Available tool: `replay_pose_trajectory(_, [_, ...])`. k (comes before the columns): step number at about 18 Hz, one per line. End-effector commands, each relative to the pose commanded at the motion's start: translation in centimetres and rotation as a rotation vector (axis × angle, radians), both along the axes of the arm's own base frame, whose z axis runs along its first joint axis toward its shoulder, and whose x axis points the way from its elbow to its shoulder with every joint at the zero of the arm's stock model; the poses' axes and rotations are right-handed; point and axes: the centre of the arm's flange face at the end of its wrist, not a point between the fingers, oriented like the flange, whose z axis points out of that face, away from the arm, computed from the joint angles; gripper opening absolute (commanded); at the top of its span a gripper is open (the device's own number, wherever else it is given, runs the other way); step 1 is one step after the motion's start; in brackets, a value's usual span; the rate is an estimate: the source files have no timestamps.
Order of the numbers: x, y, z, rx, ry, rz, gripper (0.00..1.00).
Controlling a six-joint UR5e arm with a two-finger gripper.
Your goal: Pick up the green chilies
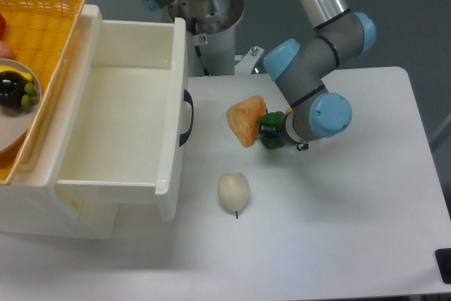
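Currently down at green chilies (272, 139) on bench (352, 202), hand (268, 130) mostly hidden by wrist; open or clamped: cannot tell. Chilies touching orange toy (246, 119). Risk: shallow pinch slipping on lift, or neighbour nudged.

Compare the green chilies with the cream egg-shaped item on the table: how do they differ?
The green chilies are dark green; the cream egg-shaped item is pale. The chilies sit at the gripper, against the orange wedge; the egg lies alone, nearer the front edge. Both rest on the white table.
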Motion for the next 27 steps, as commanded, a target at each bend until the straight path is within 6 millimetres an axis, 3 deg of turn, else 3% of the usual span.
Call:
replay_pose_trajectory(3, [0.0, 0.0, 0.1, -0.001, 0.0, 0.001, 0.42])
replay_pose_trajectory(7, [-0.3, 0.2, 1.0, 0.005, 0.014, 0.001, 0.39])
replay_pose_trajectory(10, [-0.9, 0.5, 2.9, 0.025, 0.049, -0.004, 0.39])
replay_pose_trajectory(15, [-1.7, 1.9, 7.7, 0.038, 0.139, -0.052, 0.39])
replay_pose_trajectory(19, [0.1, 3.2, 11.8, 0.085, 0.199, -0.171, 0.39])
replay_pose_trajectory(27, [3.0, 4.2, 17.0, 0.161, 0.256, -0.358, 0.39])
